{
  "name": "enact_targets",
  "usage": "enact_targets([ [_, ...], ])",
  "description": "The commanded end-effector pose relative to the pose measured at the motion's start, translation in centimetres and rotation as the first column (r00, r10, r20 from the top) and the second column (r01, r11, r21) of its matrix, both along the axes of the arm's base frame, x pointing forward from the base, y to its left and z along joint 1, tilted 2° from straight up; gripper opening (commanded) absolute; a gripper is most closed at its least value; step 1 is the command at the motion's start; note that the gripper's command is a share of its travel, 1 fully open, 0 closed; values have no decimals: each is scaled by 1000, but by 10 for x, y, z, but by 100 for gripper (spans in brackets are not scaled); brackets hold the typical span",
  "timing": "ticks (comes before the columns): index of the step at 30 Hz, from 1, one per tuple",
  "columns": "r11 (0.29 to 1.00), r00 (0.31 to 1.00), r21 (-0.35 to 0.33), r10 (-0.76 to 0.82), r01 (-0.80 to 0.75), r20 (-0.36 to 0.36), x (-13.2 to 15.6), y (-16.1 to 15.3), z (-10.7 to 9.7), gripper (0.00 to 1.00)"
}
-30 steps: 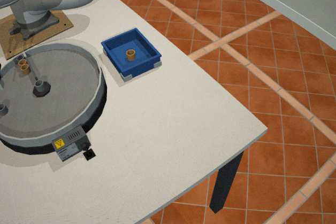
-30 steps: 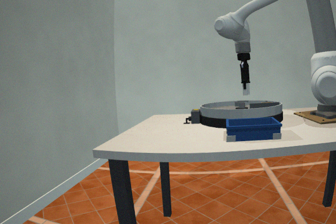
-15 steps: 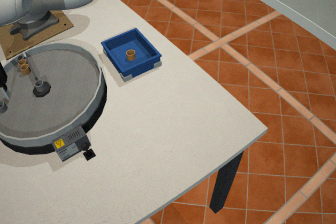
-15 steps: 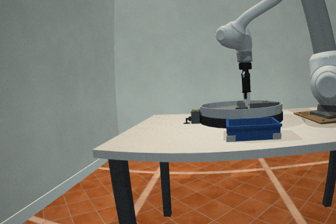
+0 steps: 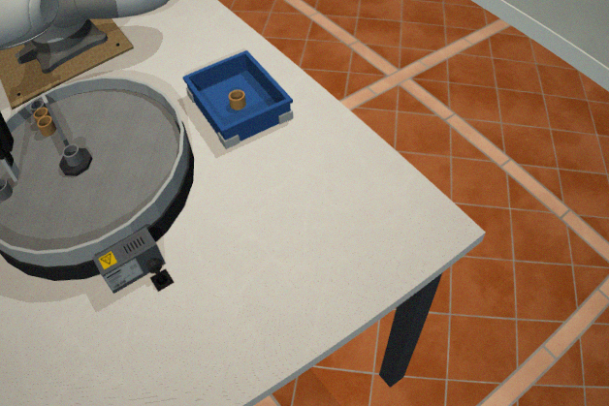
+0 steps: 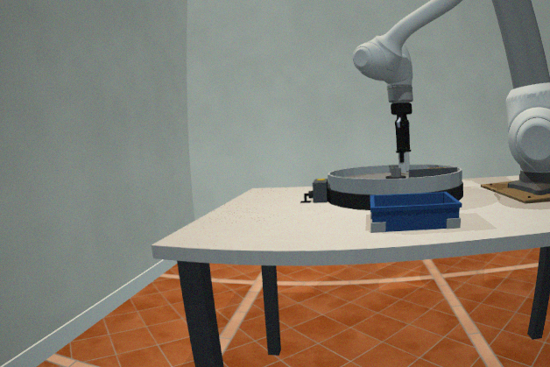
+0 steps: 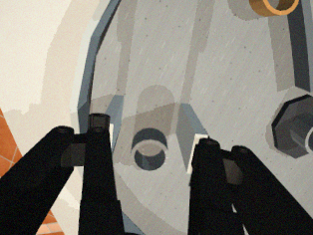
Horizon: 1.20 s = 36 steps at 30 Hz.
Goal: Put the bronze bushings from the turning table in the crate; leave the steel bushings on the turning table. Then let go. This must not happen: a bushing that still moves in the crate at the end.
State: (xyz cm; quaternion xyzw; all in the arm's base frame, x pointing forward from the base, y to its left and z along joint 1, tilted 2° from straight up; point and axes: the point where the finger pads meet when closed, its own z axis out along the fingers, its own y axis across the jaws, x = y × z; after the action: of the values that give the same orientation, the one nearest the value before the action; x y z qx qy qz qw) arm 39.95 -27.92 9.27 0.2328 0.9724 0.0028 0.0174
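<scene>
Currently, the fingers [image 5: 10, 170] [image 6: 403, 172] are spread over the turning table [image 5: 127, 145] [image 6: 395, 185] [image 7: 224, 75], gripping nothing, with a steel bushing [image 5: 4, 190] [image 7: 150, 163] showing between them in the wrist view. From the top, two bronze bushings, one near [image 5: 46, 127] [image 7: 260, 8] and one far [image 5: 41, 111], stand beside another steel bushing [image 5: 36, 105] at the table's far left. A third steel bushing [image 5: 74, 157] [image 6: 394, 171] sits at its middle. To the right, the crate [image 5: 258, 120] [image 6: 415, 218] on the worktop [image 5: 295, 243] [image 6: 266, 220] [image 7: 25, 60] contains one bronze bushing [image 5: 237, 101].
</scene>
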Motion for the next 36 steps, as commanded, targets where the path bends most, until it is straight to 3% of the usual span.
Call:
enact_targets([
  [1, 1000, 1000, 0, 0, 0, 0, 0, 0, 0, 32],
  [30, 1000, 1000, 0, 0, 0, 0, 0, 0, 0, 32],
  [31, 1000, 1000, 0, 0, 0, 0, 0, 0, 0, 0],
  [36, 1000, 1000, 0, 0, 0, 0, 0, 0, 0, 0],
])
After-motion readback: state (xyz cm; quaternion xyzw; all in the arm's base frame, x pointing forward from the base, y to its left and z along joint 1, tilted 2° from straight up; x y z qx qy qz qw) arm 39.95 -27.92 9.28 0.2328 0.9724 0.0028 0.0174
